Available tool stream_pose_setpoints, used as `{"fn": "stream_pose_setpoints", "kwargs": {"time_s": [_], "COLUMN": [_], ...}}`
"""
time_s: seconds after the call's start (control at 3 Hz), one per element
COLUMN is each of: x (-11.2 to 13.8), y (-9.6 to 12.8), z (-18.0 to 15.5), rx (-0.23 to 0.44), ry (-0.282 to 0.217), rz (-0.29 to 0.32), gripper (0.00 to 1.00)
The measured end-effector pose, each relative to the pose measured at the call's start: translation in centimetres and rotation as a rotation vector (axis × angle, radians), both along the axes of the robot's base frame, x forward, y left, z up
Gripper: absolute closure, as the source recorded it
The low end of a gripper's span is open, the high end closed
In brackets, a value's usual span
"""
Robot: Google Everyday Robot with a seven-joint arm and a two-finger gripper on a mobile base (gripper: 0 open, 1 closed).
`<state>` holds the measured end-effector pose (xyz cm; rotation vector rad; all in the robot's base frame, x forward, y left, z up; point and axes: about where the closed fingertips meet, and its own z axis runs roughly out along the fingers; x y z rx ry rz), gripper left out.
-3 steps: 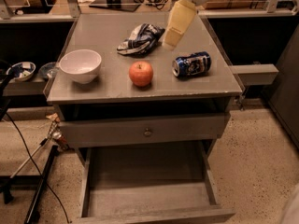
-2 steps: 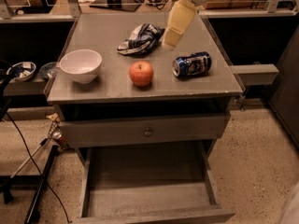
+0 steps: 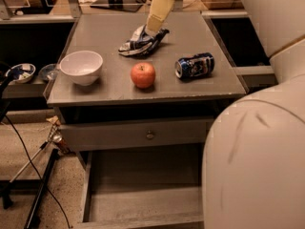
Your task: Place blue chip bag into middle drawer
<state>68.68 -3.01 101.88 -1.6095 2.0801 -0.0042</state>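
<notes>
On the tabletop (image 3: 107,27), right of the white bowl (image 3: 81,67), the blue chip bag (image 3: 138,43) lies long-axis left to right. My gripper (image 3: 153,30) is high above the tabletop; open or closed, I cannot tell. Below, nearer me, the middle drawer (image 3: 143,202) stands open.

Grey flat wooden cabinet top (image 3: 200,35) is seen carrying: white round bowl (image 3: 81,67), left; red apple (image 3: 143,75), near centre; blue-and-white drink can (image 3: 194,66), laid sideways, right; crumpled dark blue foil chip bag (image 3: 142,41), far centre. The cream gripper (image 3: 154,30) is seen high above the cabinet top.
</notes>
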Motion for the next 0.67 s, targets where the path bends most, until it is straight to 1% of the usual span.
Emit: {"fn": "stream_pose_setpoints", "kwargs": {"time_s": [0.33,0.67], "x": [0.0,1.5], "y": [0.0,0.2], "z": [0.0,-1.2], "rx": [0.000,0.021], "ry": [0.000,0.018], "rz": [0.000,-0.014], "gripper": [0.00,0.00]}}
